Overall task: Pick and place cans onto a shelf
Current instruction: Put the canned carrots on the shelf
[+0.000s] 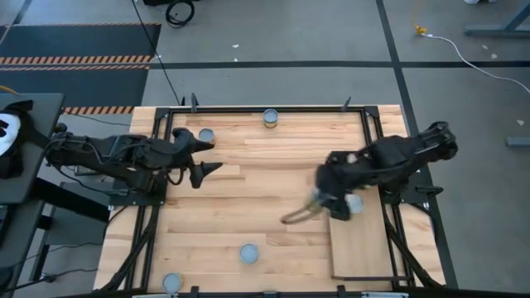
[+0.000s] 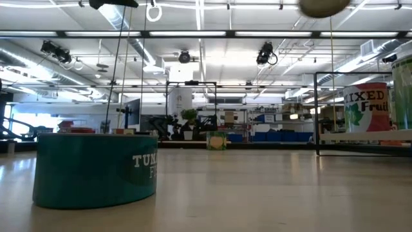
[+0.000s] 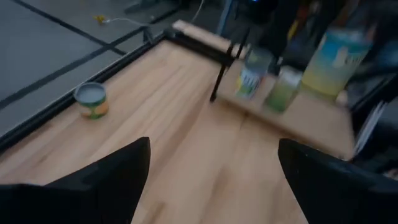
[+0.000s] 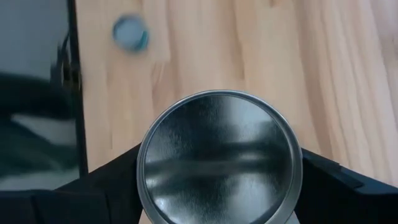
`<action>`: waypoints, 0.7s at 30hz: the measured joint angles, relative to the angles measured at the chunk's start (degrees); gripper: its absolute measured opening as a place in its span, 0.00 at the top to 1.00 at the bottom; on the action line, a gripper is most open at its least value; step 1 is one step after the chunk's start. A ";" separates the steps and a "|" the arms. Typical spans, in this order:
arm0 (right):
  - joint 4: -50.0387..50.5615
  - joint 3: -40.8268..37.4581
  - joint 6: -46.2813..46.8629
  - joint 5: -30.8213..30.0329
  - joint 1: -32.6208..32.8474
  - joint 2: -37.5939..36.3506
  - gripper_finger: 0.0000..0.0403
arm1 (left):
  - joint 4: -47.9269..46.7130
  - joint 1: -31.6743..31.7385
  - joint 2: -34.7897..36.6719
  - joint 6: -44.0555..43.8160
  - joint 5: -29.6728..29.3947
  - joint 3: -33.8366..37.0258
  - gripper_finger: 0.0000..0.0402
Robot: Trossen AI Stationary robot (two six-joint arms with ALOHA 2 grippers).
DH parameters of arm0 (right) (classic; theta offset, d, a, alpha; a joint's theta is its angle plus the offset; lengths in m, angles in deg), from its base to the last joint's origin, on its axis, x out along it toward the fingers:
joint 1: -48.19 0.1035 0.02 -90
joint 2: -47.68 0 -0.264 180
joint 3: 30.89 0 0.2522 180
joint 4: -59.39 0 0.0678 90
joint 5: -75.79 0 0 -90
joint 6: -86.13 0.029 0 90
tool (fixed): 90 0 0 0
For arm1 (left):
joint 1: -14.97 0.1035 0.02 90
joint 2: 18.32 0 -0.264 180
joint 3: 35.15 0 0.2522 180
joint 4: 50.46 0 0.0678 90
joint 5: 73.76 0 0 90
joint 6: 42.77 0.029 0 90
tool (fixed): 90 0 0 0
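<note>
1. The right gripper [image 4: 219, 214] has a can [image 4: 219, 158] between its jaws; the wrist camera looks straight onto the can's shiny round silver end, with a dark finger on each side of it.
2. From above, the right gripper [image 1: 327, 207] hangs over the worktop [image 1: 265, 178] right at the far left corner of the shelf [image 1: 360, 248], a pale board lying along the right side of the worktop. The held can shows there only as a blur under the arm.
3. The left gripper [image 1: 203, 157] waits over the left part of the worktop, its jaws spread wide with nothing between them.
4. A can with a grey top [image 1: 205, 135] stands just beside the left gripper's far finger, near the worktop's far left corner.
5. A yellow-labelled can [image 1: 271, 117] stands at the middle of the far edge; the left wrist camera also picks it up [image 3: 91, 101].
6. Another grey-topped can [image 1: 248, 253] stands in the near middle of the worktop, and one more [image 1: 172, 283] sits at the near left edge.
7. The level camera has a teal can [image 2: 96, 169] close in front of it, and a fruit-labelled can [image 2: 368, 106] stands on the shelf [image 2: 367, 135] at the right.
8. The left wrist camera shows a few blurred cans [image 3: 252, 74] standing on the shelf beside its black wire frame [image 3: 221, 71].
</note>
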 joint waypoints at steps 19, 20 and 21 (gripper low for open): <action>8.61 -27.33 18.85 4.50 29.21 -22.87 0.21 | 32.31 -0.06 -12.75 -7.06 -10.28 -0.02 0.11; 8.62 -29.01 19.47 4.87 30.28 -23.67 0.21 | 32.30 -0.04 -13.42 -7.78 -10.30 -0.02 0.11; 8.73 -30.41 20.07 5.05 31.19 -24.34 0.21 | 32.40 -0.04 -14.09 -8.66 -10.30 -0.02 0.11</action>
